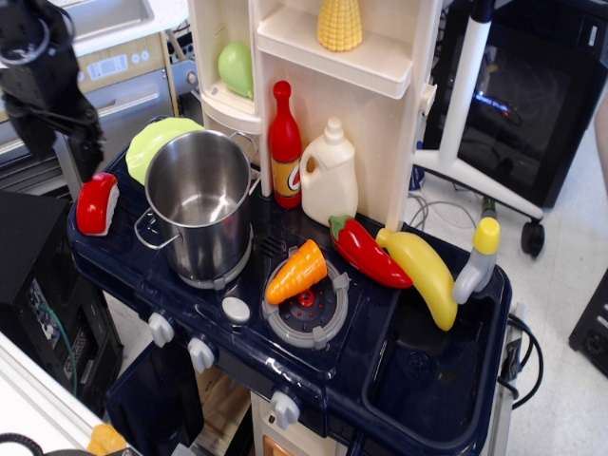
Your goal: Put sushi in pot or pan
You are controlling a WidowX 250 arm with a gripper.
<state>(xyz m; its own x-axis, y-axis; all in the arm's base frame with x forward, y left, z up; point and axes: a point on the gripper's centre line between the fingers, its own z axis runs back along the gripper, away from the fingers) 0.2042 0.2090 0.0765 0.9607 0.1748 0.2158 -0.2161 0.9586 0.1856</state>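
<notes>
The sushi (97,202), glossy red on a white base, lies on the dark blue toy stove top at its far left edge. The steel pot (198,204) with two loop handles stands just right of it on the left burner, and it holds nothing. My black gripper (63,150) hangs above and slightly behind the sushi, at the frame's left edge. Its fingers (91,152) point down and stand apart, with nothing between them. It touches neither the sushi nor the pot.
A lime-green plate (152,141) lies behind the pot. A red bottle (284,147) and a cream jug (329,176) stand against the cabinet. A carrot (296,272), a red pepper (367,253), a banana (422,274) and a small bottle (477,260) lie to the right, by the sink (427,366).
</notes>
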